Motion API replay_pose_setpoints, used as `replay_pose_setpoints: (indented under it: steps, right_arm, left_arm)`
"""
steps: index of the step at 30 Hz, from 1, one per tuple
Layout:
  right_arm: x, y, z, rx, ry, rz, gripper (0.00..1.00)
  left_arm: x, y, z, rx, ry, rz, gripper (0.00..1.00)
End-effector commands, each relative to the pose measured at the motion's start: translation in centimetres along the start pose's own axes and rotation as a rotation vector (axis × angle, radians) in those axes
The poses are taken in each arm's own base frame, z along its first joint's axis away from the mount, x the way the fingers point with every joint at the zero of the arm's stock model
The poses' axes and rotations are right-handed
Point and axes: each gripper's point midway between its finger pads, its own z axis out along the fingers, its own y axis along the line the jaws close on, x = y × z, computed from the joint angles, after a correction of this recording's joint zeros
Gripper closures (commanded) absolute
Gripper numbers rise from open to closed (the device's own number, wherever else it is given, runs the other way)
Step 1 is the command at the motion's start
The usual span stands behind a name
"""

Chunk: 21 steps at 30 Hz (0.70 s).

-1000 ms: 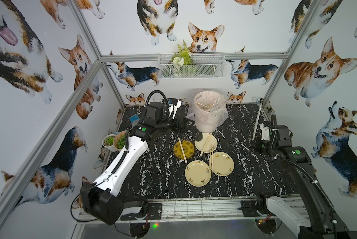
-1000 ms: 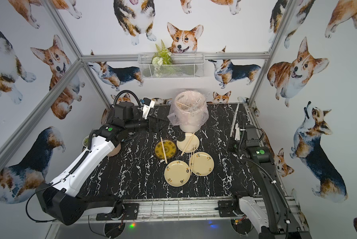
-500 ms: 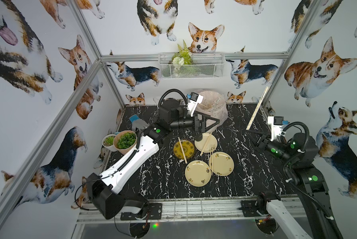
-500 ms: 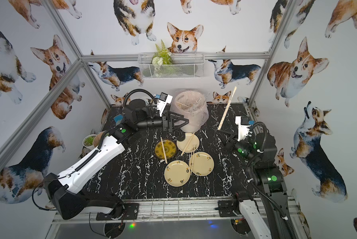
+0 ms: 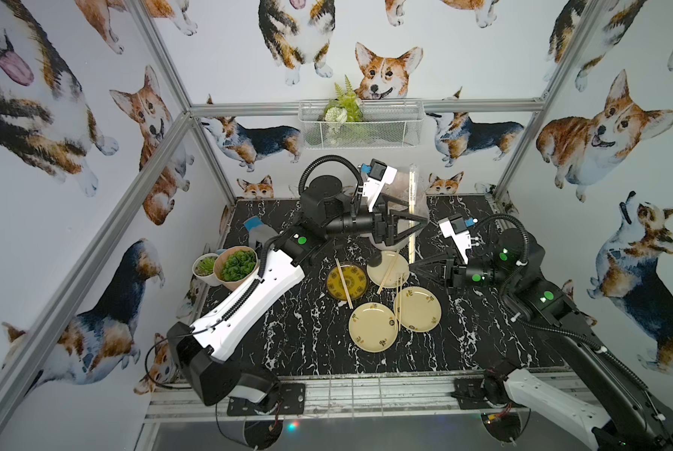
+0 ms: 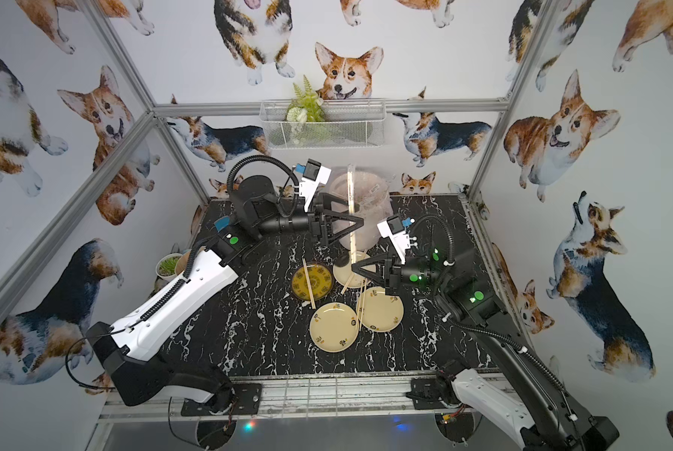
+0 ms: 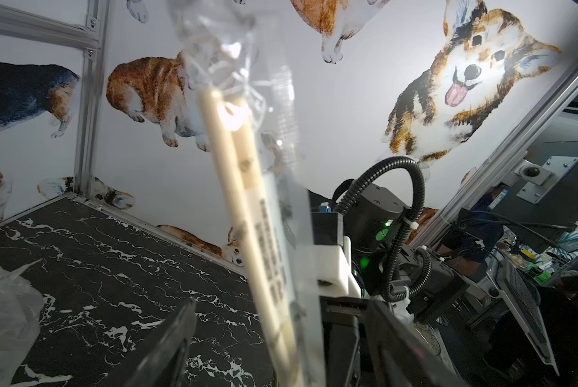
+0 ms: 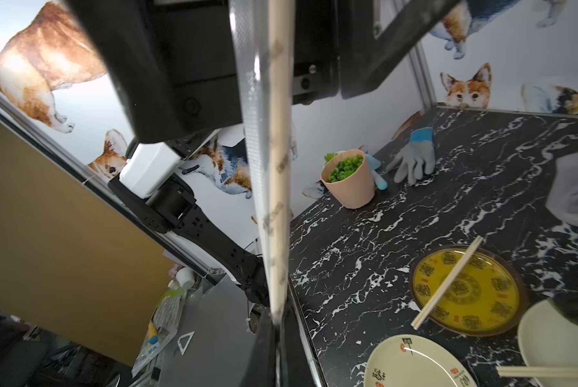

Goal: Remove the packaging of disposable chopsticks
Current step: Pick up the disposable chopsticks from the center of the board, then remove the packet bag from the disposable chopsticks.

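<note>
Left hand (image 5: 420, 225) has moved in, jaws apart astride the packaging (image 5: 413, 187). Right hand (image 5: 415, 267) below it clamps the lower end, holding it upright, evidently for stripping.

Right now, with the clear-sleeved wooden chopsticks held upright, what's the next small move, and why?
Probably close the left gripper on the long clear plastic sleeve. Its jaws stand open around the sleeve, while the right gripper is shut on the lower end of the pale wooden chopsticks inside, upright.
</note>
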Motion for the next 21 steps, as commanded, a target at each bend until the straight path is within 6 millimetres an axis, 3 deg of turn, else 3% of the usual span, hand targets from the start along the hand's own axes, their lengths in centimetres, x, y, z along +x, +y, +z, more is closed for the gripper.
replay_pose_setpoints:
  steps: [1, 2, 3, 6, 9, 11, 13, 21]
  right_arm:
    - [-0.6, 1.3, 0.5, -0.097, 0.002, -0.021, 1.00]
    - [-0.4, 1.2, 0.6, -0.106, 0.010, -0.015, 1.00]
    - [-0.3, 1.3, 0.7, -0.124, 0.022, -0.004, 1.00]
    - [0.0, 1.4, 0.9, -0.157, 0.046, 0.020, 1.00]
    - [-0.6, 1.1, 0.9, -0.120, 0.012, 0.002, 1.00]
    - [-1.6, 0.1, 0.7, -0.028, -0.052, -0.041, 0.50]
    - [-2.6, -0.7, 0.7, 0.072, -0.114, -0.103, 0.32]
    - [-4.5, -1.3, 2.7, 0.060, -0.138, -0.169, 0.36]
  left_arm:
    - [-0.7, -0.5, -1.1, 0.015, -0.034, 0.029, 0.51]
    - [-1.0, -0.4, -1.4, 0.003, -0.045, 0.031, 0.68]
    - [-1.2, -0.3, -1.6, -0.008, -0.053, 0.037, 0.78]
    - [-1.7, -0.2, -2.0, -0.025, -0.068, 0.053, 0.99]
    - [-2.0, -0.3, -2.2, -0.028, -0.073, 0.058, 1.00]
    - [-2.2, -0.1, -2.2, -0.035, -0.087, 0.046, 1.00]
    - [-2.3, 0.1, -2.3, -0.045, -0.110, 0.028, 1.00]
    - [-2.5, 0.2, -2.8, -0.069, -0.142, 0.002, 1.00]
